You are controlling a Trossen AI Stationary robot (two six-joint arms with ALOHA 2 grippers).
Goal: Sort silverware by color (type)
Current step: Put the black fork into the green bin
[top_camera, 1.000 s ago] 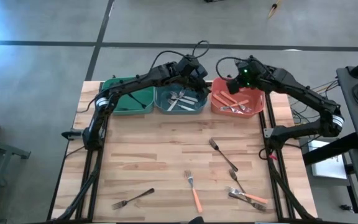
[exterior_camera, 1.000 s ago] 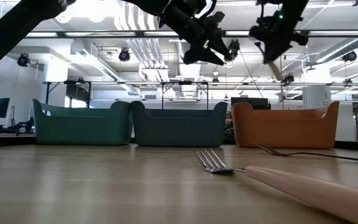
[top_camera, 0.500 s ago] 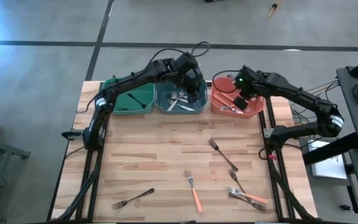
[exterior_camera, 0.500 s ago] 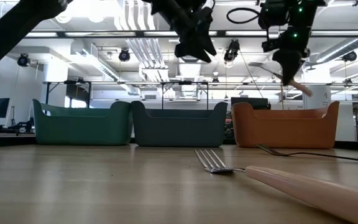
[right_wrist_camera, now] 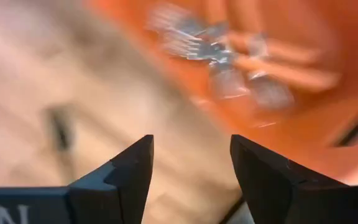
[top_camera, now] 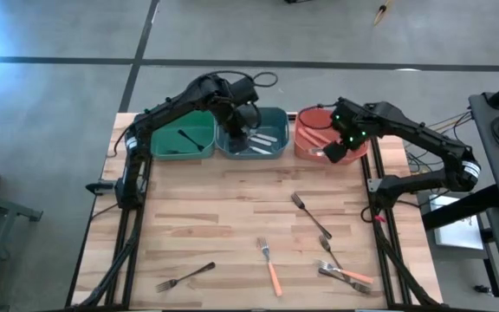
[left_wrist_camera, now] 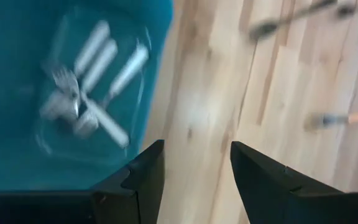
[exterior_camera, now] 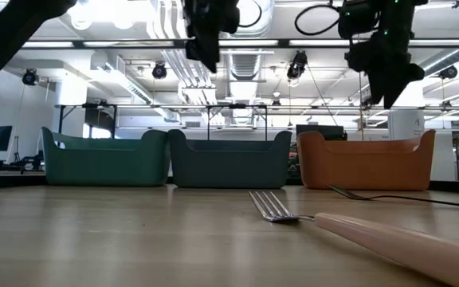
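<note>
Right gripper jaws now apart, empty, above orange bin; orange-handled utensil gone from grip, released into bin. Left gripper jaws apart over blue bin. Remaining silverware on table: next pick due

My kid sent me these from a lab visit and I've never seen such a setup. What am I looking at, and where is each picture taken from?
Two dark robot arms work at a wooden table. One picture looks straight down on it, one looks level across the tabletop, and two come from cameras on the arms' wrists. At the far edge stand a green bin, a blue bin holding silver utensils, and an orange bin holding orange-handled ones. The left gripper hangs over the blue bin, the right gripper over the orange bin; both are open and hold nothing. Loose on the table lie several forks, among them an orange-handled fork and a dark fork.
</note>
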